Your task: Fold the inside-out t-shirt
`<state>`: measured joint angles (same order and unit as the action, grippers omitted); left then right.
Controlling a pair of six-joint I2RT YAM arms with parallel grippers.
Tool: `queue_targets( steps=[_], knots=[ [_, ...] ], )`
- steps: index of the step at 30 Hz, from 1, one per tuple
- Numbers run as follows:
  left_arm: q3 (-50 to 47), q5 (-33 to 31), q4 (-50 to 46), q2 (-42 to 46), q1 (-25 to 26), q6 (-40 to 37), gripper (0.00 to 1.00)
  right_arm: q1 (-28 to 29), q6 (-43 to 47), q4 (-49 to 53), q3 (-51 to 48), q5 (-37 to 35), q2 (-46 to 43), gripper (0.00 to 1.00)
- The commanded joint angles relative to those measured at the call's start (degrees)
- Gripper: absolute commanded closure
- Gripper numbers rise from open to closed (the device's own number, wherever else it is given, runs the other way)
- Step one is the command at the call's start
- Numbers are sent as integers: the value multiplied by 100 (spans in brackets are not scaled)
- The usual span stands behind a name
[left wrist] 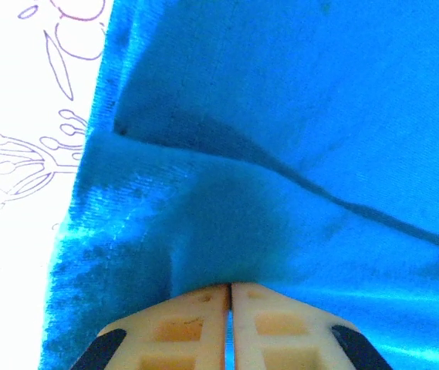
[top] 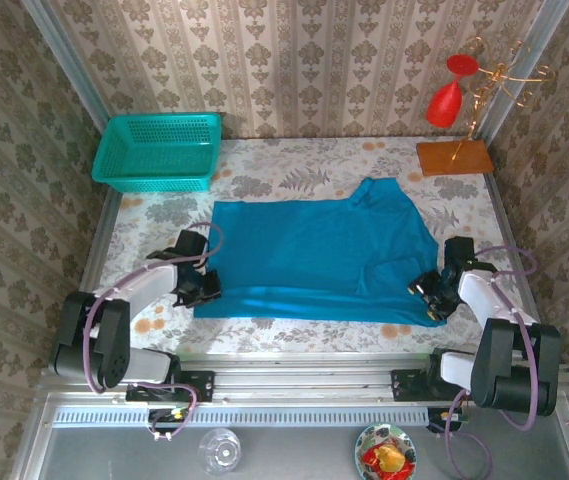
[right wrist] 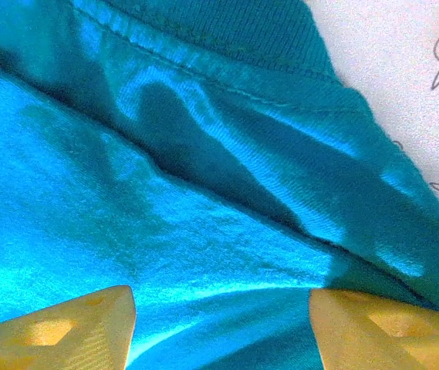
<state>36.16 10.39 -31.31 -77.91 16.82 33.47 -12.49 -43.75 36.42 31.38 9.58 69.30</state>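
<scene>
Top external view gives us the inside-out t-shirt (top: 314, 255) spread flat mid-table (top: 294, 165), apart from the teal basket (top: 159, 150) at the far left corner. At the shirt's near left corner, the left gripper (top: 200, 288) is pinched narrow on a raised fold (clearest from its wrist camera). The right gripper (top: 429, 290) sits at the near right edge, fingers wide over the fabric, gripping nothing.
</scene>
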Motion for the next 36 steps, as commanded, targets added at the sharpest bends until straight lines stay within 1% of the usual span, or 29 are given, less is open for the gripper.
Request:
queue_targets(
  steps=[1, 4, 9, 12, 15, 19, 23, 28, 32, 36],
  knots=[
    [-200, -537, -535, 89, -74, 59, 88, -16, -22, 372, -103, -257, -70, 36],
    [-171, -504, -528, 216, -82, 36, 87, -17, 62, 496, 53, -79, -269, 37],
    [-56, -409, -572, 540, -82, -5, 86, 1, 151, 840, 443, 26, -909, 37],
    [101, -492, -752, 733, -82, -56, 84, 10, 262, 974, 704, 58, -1130, 36],
    [260, -499, -898, 952, -82, -106, 83, 87, 517, 941, 1035, 301, -1123, 38],
    [569, -464, -989, 1021, -91, -262, 81, 344, 972, 863, 1512, 375, -830, 41],
    [1097, -344, -987, 722, -106, -581, 80, 581, 1624, 733, 2103, 548, -213, 43],
    [2003, -223, -930, -12, -135, -1133, 78, 862, 2276, 433, 2865, 572, 807, 47],
    [2805, -385, -911, -799, -157, -1479, 72, 988, 2771, 369, 3699, 514, 1956, 54],
    [3608, -470, -1034, -1590, -234, -1692, 72, 1079, 3278, 528, 4738, 261, 3031, 60]
  ],
)
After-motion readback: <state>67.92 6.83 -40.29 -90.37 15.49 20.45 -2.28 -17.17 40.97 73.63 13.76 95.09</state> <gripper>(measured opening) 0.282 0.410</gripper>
